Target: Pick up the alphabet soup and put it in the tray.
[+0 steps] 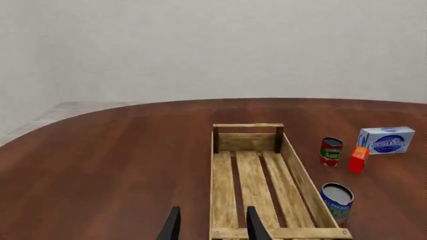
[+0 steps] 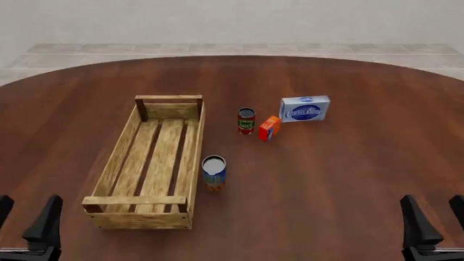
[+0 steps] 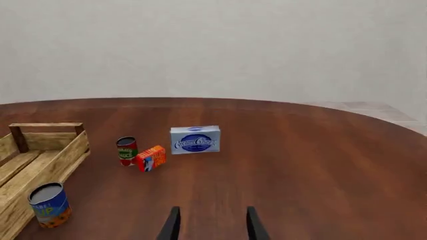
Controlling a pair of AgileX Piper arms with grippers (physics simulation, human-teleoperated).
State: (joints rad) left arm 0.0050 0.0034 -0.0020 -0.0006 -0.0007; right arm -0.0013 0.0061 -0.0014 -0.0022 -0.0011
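Front view crops both arms' spread jaws at its bottom corners; alphabet soup [image 2: 214,172] stands beside tray [image 2: 116,157].

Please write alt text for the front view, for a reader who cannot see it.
A long wooden tray lies on a round brown table, with the alphabet soup upright just off its right side. Farther back stand a red-and-green can, a small orange box and a blue-and-white box. Both grippers, left and right, sit open at the near corners.
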